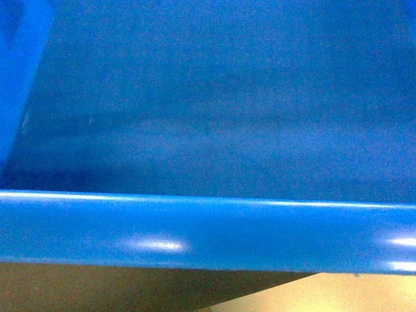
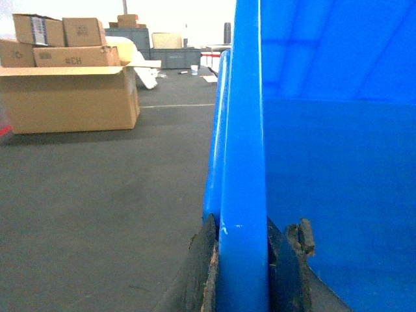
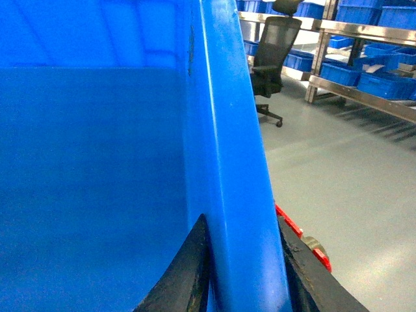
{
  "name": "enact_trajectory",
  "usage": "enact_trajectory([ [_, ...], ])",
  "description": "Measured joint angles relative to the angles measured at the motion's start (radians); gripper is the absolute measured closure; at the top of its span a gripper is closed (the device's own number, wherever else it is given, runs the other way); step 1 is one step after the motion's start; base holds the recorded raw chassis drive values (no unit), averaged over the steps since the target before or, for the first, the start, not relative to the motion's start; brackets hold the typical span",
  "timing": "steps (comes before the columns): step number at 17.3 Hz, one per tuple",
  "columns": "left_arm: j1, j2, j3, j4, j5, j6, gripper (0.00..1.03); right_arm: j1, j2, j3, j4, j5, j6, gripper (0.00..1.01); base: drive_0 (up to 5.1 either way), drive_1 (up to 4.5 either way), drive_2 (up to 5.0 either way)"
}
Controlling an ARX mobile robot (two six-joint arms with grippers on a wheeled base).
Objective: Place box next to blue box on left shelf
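Note:
The box fills the head view: its thick rolled rim (image 1: pixel 208 227) runs across the lower part, with the smooth inner wall above it. In the left wrist view one side rim of the box (image 2: pixel 244 130) stands upright, and my left gripper (image 2: pixel 246 233) is shut on it, one black finger on either side. In the right wrist view my right gripper (image 3: pixel 242 227) is likewise shut on the opposite side rim of the box (image 3: pixel 224 130). The box hangs above the floor between both grippers. I cannot pick out the left shelf or its blue box.
An open cardboard box (image 2: pixel 68 97) with smaller cartons on it stands on the dark floor to the left, grey crates (image 2: pixel 175 57) behind. To the right are a black office chair (image 3: pixel 273 52) and metal racks with several blue bins (image 3: pixel 364 71). A red part (image 3: pixel 305 240) sits beside the right finger.

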Motion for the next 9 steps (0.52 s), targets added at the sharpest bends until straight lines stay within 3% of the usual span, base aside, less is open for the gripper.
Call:
enact_trajectory([
  [9,0.0,0.0,0.0,0.0,0.0,0.0,0.92,0.0,0.0,0.0,0.0,0.0,0.0,0.8,-1.4,-1.44,-1.4],
])
